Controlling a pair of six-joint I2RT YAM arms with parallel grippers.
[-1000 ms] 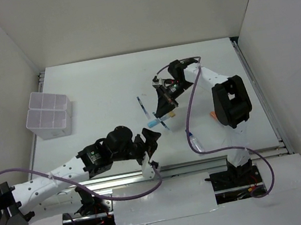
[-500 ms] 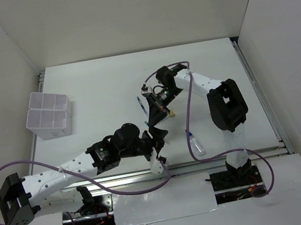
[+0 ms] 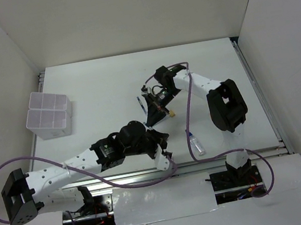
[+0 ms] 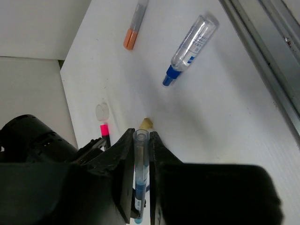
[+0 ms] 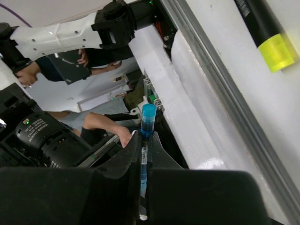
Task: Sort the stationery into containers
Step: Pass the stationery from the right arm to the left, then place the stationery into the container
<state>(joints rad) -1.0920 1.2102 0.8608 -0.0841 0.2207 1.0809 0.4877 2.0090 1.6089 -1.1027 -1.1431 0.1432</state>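
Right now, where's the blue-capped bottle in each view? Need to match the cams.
Top external: the blue-capped bottle lies right of centre, close to the table's near edge.
Left wrist: the bottle is upper centre-right, cap pointing lower left.
Right wrist: not in it.
Shared landmark: the metal rail along the near edge.

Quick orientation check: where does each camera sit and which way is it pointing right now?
Top external: above and behind the bases, looking down on the table; both arms show whole, meeting mid-table.
Left wrist: on the left gripper, facing the table's right side; its fingers flank the light-blue marker, blue-capped bottle ahead.
Right wrist: on the right gripper, facing the near edge; its fingers pinch seemingly the same marker, left arm beyond.
Shared: top external and left wrist both show the bottle.
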